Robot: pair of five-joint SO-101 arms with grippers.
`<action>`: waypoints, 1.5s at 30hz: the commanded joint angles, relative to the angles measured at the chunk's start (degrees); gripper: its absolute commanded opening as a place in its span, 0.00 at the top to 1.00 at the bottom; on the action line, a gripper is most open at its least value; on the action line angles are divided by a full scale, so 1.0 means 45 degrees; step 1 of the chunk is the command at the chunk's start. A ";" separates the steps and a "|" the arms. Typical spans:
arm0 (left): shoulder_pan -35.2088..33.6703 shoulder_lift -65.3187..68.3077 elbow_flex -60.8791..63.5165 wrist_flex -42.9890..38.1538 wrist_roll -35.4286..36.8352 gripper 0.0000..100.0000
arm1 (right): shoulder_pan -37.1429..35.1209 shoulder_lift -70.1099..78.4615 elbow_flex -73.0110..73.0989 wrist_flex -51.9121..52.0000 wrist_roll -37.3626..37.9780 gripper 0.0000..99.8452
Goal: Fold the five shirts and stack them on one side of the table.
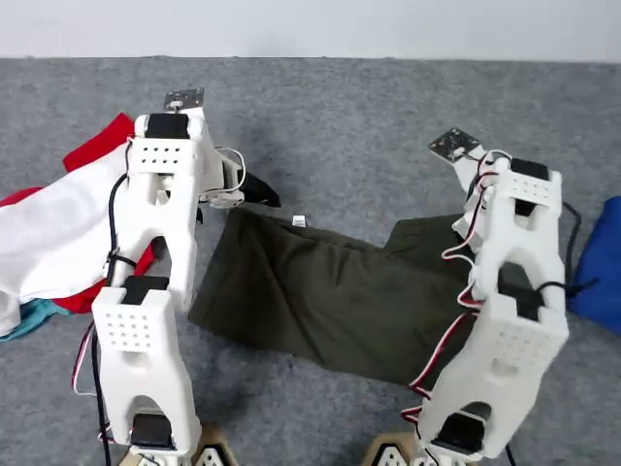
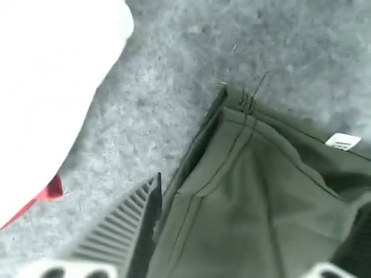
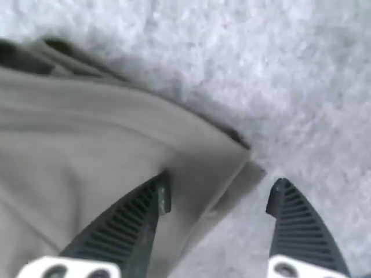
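An olive shirt (image 1: 330, 291) lies spread flat in the middle of the grey table. My left gripper (image 2: 255, 202) is open at its far left corner, one ribbed finger (image 2: 124, 229) just off the hem and the cloth (image 2: 243, 191) lying between the fingers. In the high view this gripper (image 1: 245, 190) sits at that corner, near the small white label (image 1: 299, 221). My right gripper (image 3: 220, 188) is open low over the shirt's far right corner (image 3: 232, 156), one finger (image 3: 145, 208) on the cloth and the other over bare felt.
A white shirt (image 1: 58, 233) lies over a red one (image 1: 97, 146) and a teal one (image 1: 29, 316) at the left edge. A blue shirt (image 1: 602, 257) rests at the right edge. Grey felt (image 1: 340, 126) covers the far side.
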 commanded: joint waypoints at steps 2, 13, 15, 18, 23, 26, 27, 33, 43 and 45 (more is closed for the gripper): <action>-0.0039 -0.0254 -0.0440 0.0352 0.0176 0.53 | 0.0147 0.0947 -0.1875 0.0244 0.0156 0.76; -0.0020 -0.0137 -0.0420 0.0352 0.0176 0.53 | 0.0342 0.1807 -0.2716 0.0283 0.0137 0.99; 0.0039 -0.0137 -0.0420 0.0352 0.0176 0.53 | 0.0342 0.1788 -0.2735 0.0283 0.0137 0.99; 0.0039 -0.0137 -0.0420 0.0332 0.0156 0.53 | 0.0342 0.1748 -0.2794 0.0576 0.0156 0.99; 0.0039 -0.0117 -0.0400 0.0332 0.0156 0.53 | 0.0244 0.0908 -0.2833 0.2374 0.0488 0.99; 0.0039 -0.0117 -0.0381 0.0332 0.0156 0.53 | 0.0088 0.0147 -0.2813 0.3741 0.1094 0.99; 0.0039 -0.0117 -0.0381 0.0332 0.0156 0.53 | 0.0010 -0.0107 -0.2794 0.4210 0.1094 0.99; 0.0059 -0.0117 0.1045 0.0332 0.0156 0.53 | -0.0303 -0.1358 -0.2755 0.5265 0.1172 0.99; 0.0000 -0.0234 0.1924 0.0332 0.0137 0.53 | -0.0674 -0.1944 -0.1309 0.7473 0.4024 0.99; 0.0020 -0.0234 0.1924 0.0332 0.0137 0.53 | -0.0537 -0.2178 -0.0234 0.7473 0.4454 0.99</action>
